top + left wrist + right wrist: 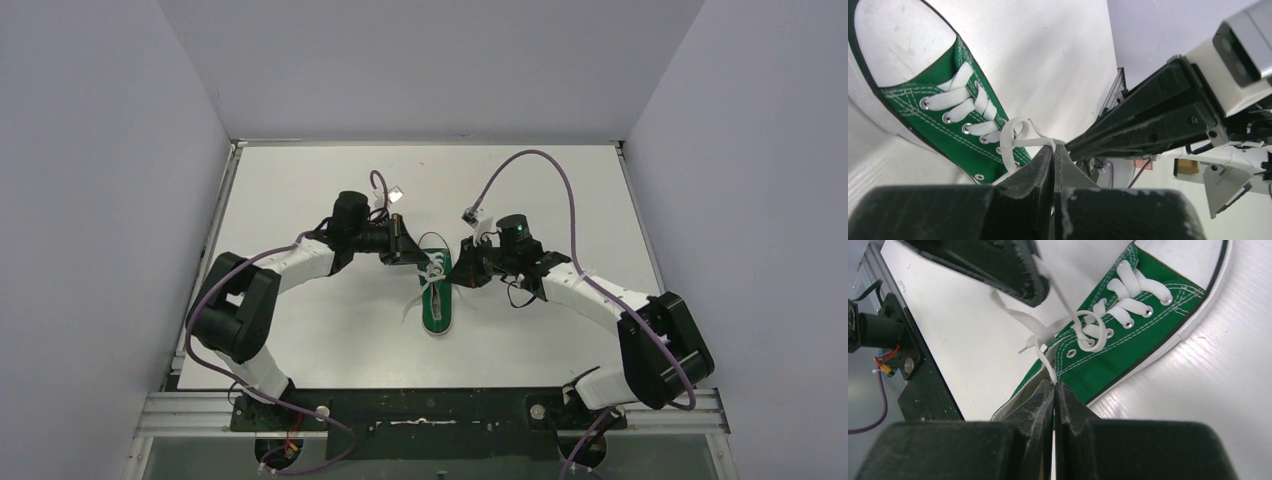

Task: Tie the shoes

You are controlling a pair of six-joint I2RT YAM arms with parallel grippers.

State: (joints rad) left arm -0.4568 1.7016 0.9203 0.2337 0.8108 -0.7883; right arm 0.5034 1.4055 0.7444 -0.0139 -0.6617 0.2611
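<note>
A small green sneaker (437, 298) with white laces lies mid-table, toe toward the far side. It also shows in the left wrist view (955, 130) and the right wrist view (1128, 345). My left gripper (408, 246) is at the shoe's left, shut on a white lace (1024, 142) at its fingertips (1054, 148). My right gripper (466, 266) is at the shoe's right, shut on the other lace (1047, 366) at its tips (1054, 383). The laces cross in a loose loop (1091, 330) over the eyelets.
The white table (300, 190) has metal rails at its sides and a black base plate (420, 410) at the near edge. Purple cables (560, 180) arc above both arms. Loose lace ends (412, 308) trail left of the shoe.
</note>
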